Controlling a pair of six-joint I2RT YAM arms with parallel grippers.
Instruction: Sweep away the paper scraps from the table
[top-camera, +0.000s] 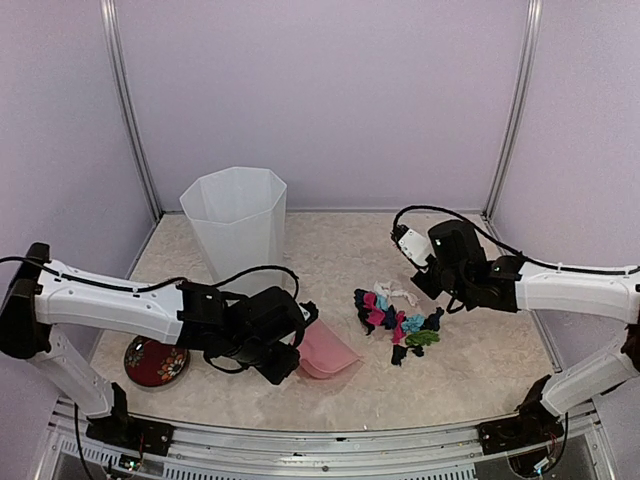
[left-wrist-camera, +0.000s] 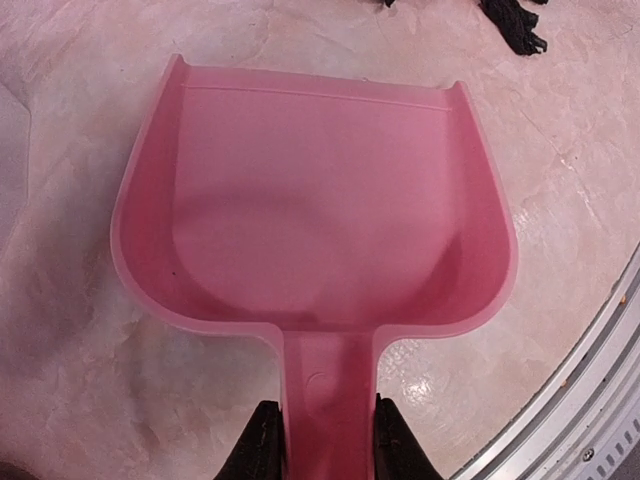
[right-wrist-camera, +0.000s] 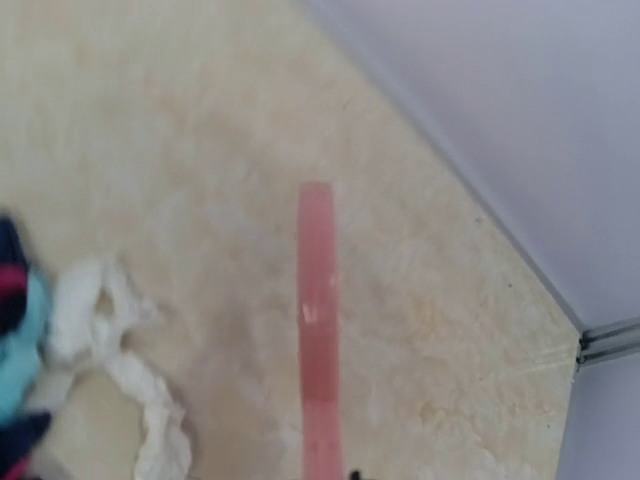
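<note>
One blurred brush handle (right-wrist-camera: 318, 330) shows beside half-cropped paper scraps (right-wrist-camera: 95, 310).

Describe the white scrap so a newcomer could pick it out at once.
On the beige table, find the tall translucent bin, then the paper scraps piled right of the pink dustpan. The white scrap lies at the pile's far edge, the only pale piece among black, magenta, teal and green.
</note>
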